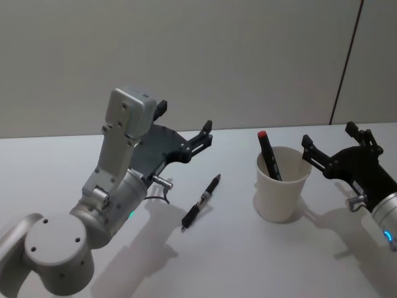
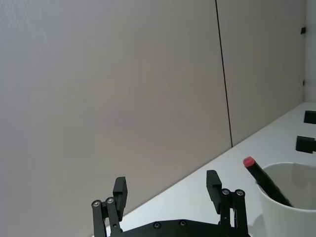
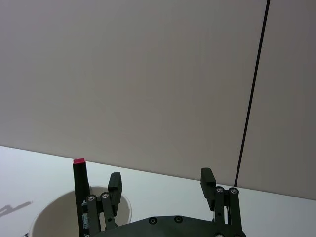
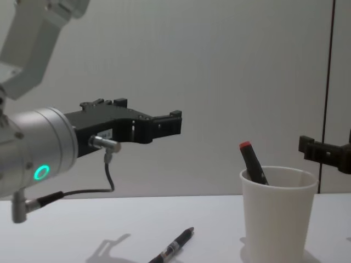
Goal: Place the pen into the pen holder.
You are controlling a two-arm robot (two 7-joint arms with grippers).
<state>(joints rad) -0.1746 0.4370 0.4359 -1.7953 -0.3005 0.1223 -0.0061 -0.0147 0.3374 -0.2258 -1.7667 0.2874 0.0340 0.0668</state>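
black pen (image 1: pixel 201 203) lies flat on the white table (image 1: pixel 248 261), long axis slanting from near-left to far-right, left of the paper-cup pen holder (image 1: pixel 282 192). left gripper (image 1: pixel 184 119), spread wide and empty, hangs above and behind the pen, the nearer arm. right gripper (image 1: pixel 329 135), likewise spread, hovers right of the pen holder.
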